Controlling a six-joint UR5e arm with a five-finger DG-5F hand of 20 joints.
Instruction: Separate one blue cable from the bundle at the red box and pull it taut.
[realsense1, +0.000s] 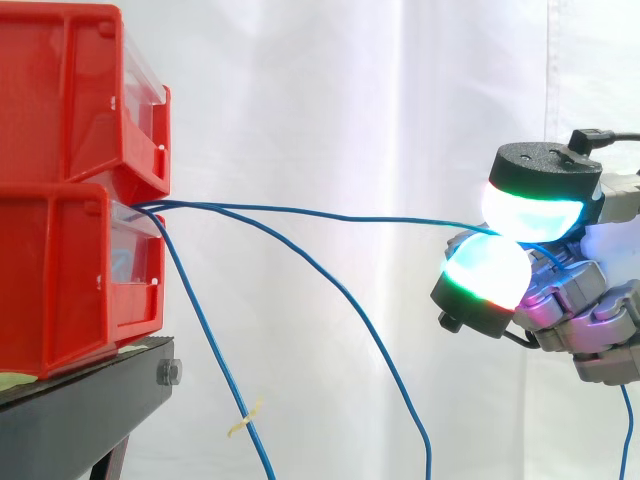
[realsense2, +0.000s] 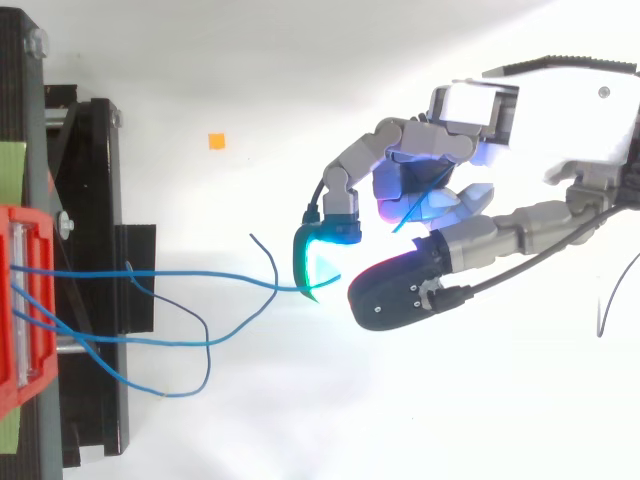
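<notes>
From my remote station I saw two red bins stacked at the left of the side view, the upper bin (realsense1: 60, 90) sitting on the lower bin (realsense1: 60, 280), both on a black stand (realsense1: 80, 420) before a white curtain (realsense1: 350, 100). A bundle of thin cables came out of the gap between the bins' front edges.

One blue cable (realsense1: 330, 215) ran from that gap in a nearly straight, almost level line across to the hand (realsense2: 455, 200) at the right. The hand had its fingers curled and was pinching this cable between two glowing fingertips (realsense1: 530, 215), one pad above the other, lit white, cyan and green.

A second cable (realsense1: 217, 360) dropped steeply from the bins towards the bottom edge and carried a small pale tag (realsense1: 245, 420). A third cable (realsense1: 375, 335) arched outwards, then hung down, well apart from the pinched one.

From above, the cables spread out from the red bins in loose curves, and the held one reached the green-lit fingertip. A small orange marker (realsense2: 217, 141) lay on the white surface, away from the cables.
</notes>
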